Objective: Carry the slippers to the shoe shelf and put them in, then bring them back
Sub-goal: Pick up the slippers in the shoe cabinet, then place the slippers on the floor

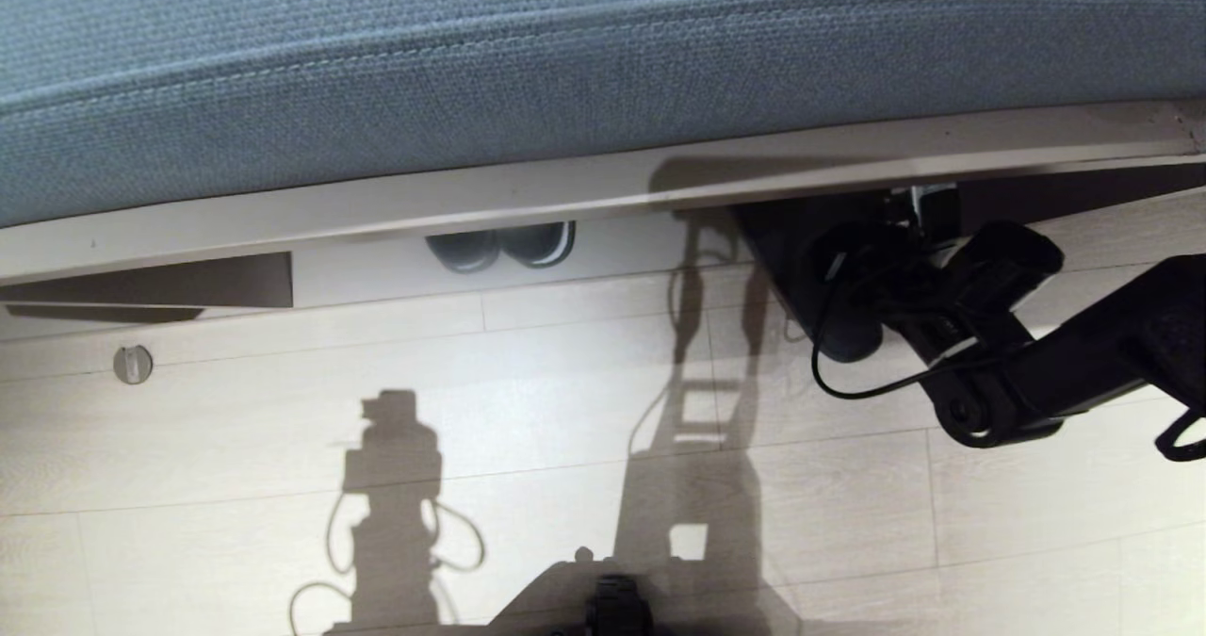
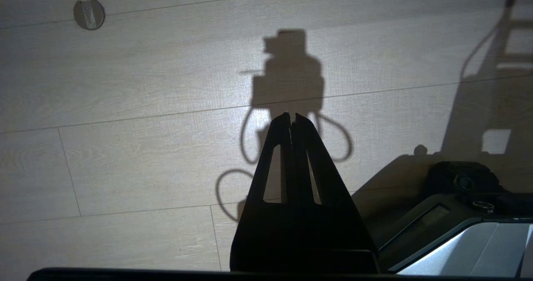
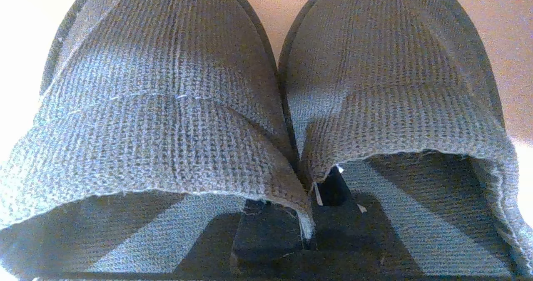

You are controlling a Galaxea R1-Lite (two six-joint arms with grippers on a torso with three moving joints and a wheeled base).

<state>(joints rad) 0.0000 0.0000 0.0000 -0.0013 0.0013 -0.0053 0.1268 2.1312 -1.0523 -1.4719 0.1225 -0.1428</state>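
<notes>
The right tool (image 3: pixel 310 197) is clamped tight on the slippers (image 3: pixel 166 118), pinching the inner edges of their two straps together, so one slipper sits on each side of it and both toes point away from it. In the head view the right tool (image 1: pixel 853 320) reaches under the edge of the bed (image 1: pixel 565 71), low over the pale wood floor (image 1: pixel 528 400). The left tool (image 2: pixel 291 120) hangs squeezed together with nothing in it, and a round floor cap (image 2: pixel 89 14) lies far ahead of it.
</notes>
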